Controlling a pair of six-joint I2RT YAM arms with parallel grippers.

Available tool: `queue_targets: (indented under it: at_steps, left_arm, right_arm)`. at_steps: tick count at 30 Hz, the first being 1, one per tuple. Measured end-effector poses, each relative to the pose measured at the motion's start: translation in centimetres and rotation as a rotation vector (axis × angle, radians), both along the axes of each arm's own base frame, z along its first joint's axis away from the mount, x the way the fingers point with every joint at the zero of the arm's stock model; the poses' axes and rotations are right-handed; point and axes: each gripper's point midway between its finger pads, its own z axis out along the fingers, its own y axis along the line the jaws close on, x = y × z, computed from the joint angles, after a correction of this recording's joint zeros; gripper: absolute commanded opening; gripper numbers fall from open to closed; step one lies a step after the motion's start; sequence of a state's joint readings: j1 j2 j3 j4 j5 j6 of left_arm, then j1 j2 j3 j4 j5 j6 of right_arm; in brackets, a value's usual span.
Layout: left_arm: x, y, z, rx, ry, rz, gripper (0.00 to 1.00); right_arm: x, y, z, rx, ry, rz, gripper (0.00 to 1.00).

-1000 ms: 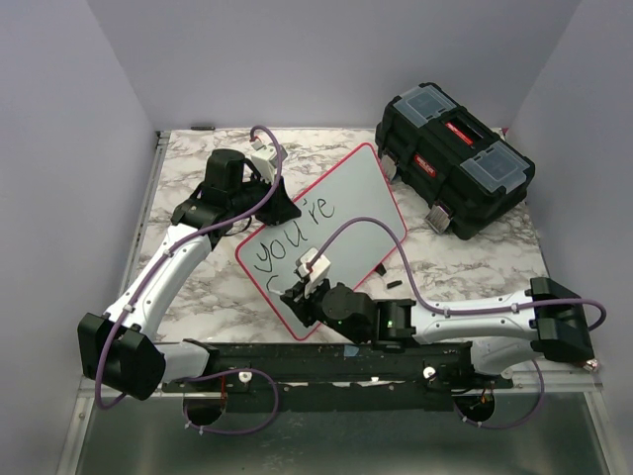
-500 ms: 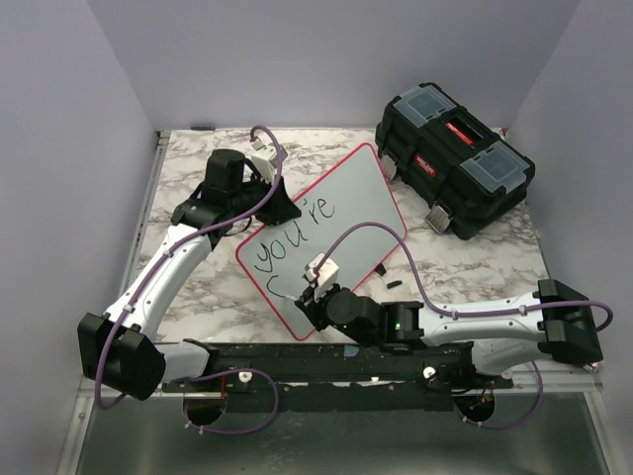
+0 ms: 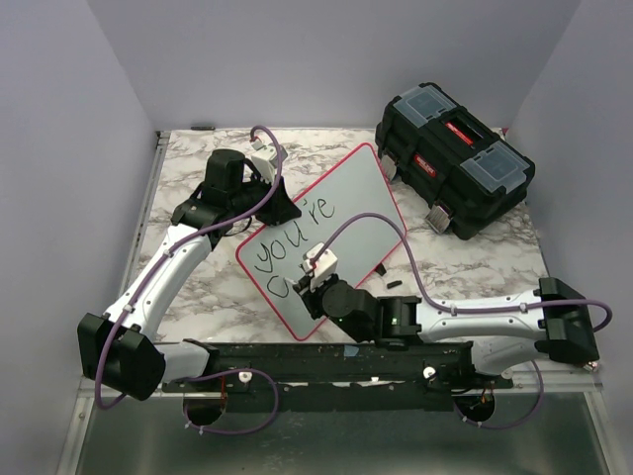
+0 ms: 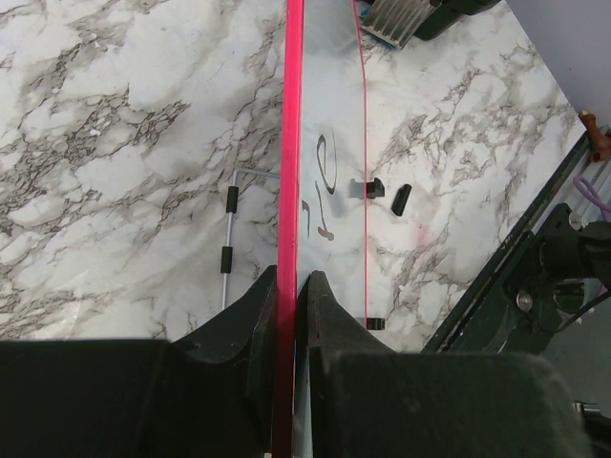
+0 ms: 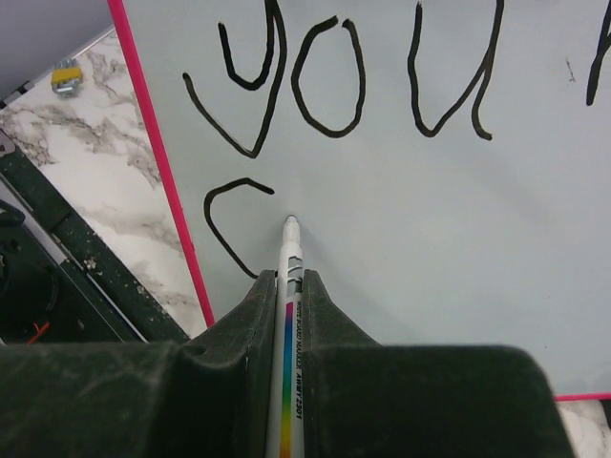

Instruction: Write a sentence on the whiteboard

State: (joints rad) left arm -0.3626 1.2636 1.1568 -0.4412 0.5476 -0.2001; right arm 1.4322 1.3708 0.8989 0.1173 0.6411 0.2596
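**Marble table, board part-written**

Grey-veined marble tabletop (image 3: 198,287) carries the glossy white, red-rimmed whiteboard (image 3: 366,193), set diagonally near a black plastic toolbox (image 3: 455,168). Left gripper (image 4: 289,281) clamps the board's red rim (seen edge-on). Right gripper (image 5: 287,279) is closed on a white marker (image 5: 290,243), tip beside the "c". The black handwritten sentence (image 3: 297,236) reads "you're c".

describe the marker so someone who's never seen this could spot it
Start at the white, pink-rimmed whiteboard, then find the right claw over its near corner. The marker is the slim white pen pinched in that claw, its tip beside the lone "c"; unlike anything nearby, its barrel carries a rainbow stripe.
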Motion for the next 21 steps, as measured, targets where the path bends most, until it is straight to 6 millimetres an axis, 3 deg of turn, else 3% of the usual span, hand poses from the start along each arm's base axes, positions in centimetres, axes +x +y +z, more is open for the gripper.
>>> queue_targets:
  at_steps: [12, 21]
  left_arm:
    - [-0.1, -0.1, 0.1, 0.000, -0.002, -0.002, 0.00]
    - [-0.2, -0.1, 0.2, 0.000, -0.004, -0.002, 0.00]
  right_arm:
    - [-0.4, -1.2, 3.6, 0.125, 0.024, -0.009, 0.01]
    - [-0.2, -2.6, 1.0, 0.089, 0.043, -0.052, 0.01]
